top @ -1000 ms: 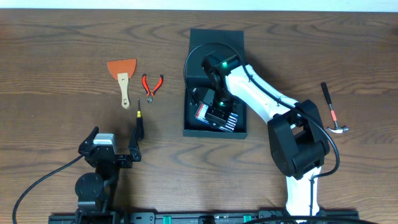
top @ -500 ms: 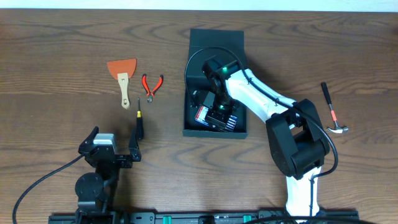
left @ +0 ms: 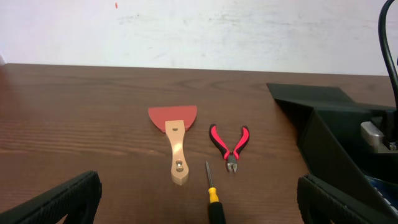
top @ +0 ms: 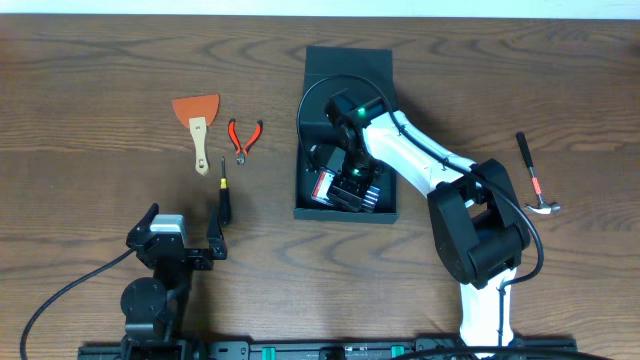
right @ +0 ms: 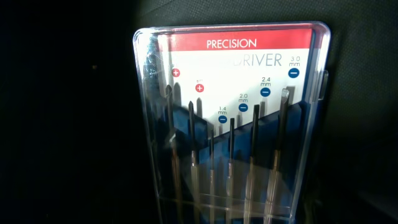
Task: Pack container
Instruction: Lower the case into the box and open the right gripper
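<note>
Brown wood-grain table (top: 90,190) fills the overhead view, with a pale wall behind it in the left wrist view. At the near left edge, the left gripper (top: 184,230) sits well above the table with its jaws spread wide and nothing between them. Its two dark fingers (left: 68,199) show at the bottom corners of its own camera. Beyond it lies a scraper (top: 196,108) with an orange blade and a pale wooden handle. Just to the right are red-handled pliers (top: 244,137). A thin screwdriver (top: 223,195) with a black and yellow handle lies nearer the gripper, its tip pointing away. The container (top: 340,213), a dark teal box, stands at the middle of the table, well apart from these tools, with its flap lid laid open on the far side. The white right arm reaches into it from the right, and the right gripper (top: 350,183) hangs over a clear plastic pack of precision screwdrivers (right: 236,124) lying inside the box. That pack fills the right wrist view, and the fingers cannot be made out there. I cannot tell whether this gripper is grasping the pack or has let go. A hammer (top: 533,180) with a black and red handle lies alone at the far right.
</note>
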Motion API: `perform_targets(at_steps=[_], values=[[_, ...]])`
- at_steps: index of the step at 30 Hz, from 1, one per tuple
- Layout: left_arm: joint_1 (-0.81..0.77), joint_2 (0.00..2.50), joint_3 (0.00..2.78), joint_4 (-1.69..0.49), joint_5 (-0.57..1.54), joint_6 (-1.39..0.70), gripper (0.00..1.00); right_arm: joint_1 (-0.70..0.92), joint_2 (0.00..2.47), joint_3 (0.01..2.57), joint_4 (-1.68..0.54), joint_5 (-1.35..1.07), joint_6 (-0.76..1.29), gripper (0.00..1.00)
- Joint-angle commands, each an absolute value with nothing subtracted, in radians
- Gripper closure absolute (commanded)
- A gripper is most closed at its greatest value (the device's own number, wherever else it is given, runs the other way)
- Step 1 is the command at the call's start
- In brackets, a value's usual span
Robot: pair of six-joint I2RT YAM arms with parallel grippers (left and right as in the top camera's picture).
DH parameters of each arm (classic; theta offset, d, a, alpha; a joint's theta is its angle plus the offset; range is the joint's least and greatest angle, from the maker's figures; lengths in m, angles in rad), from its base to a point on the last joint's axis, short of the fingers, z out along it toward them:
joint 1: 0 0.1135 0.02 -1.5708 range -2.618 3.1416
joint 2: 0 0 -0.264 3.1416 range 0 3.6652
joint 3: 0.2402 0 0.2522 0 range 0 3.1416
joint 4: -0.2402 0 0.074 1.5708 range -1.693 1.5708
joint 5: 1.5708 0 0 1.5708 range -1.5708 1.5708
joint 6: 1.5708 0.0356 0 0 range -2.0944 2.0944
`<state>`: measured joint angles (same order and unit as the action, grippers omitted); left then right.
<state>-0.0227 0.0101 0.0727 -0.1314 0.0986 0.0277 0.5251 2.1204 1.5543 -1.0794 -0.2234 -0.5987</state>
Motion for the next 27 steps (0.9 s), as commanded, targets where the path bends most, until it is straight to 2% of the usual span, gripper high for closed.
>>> perform_targets(at_steps=[1, 8, 15, 23, 27], values=[[-0.026, 0.004, 0.067, -0.131, 0.104, 0.041, 0.01, 0.531, 2.128, 1.549, -1.077, -0.241, -0.594, 0.3], [-0.026, 0.004, 0.067, -0.131, 0.104, 0.041, 0.02, 0.53, 2.114, 1.592, -1.083, -0.24, -0.56, 0.3], [-0.026, 0.004, 0.067, -0.131, 0.104, 0.041, 0.02, 0.524, 2.096, 1.772, -1.139, -0.236, -0.46, 0.31], [-0.026, 0.004, 0.067, -0.131, 0.104, 0.041, 0.01, 0.482, 2.093, 2.045, -1.284, -0.152, -0.202, 0.32], [-0.026, 0.004, 0.067, -0.131, 0.104, 0.041, 0.02, 0.444, 2.086, 2.141, -1.374, -0.056, -0.085, 0.29]])
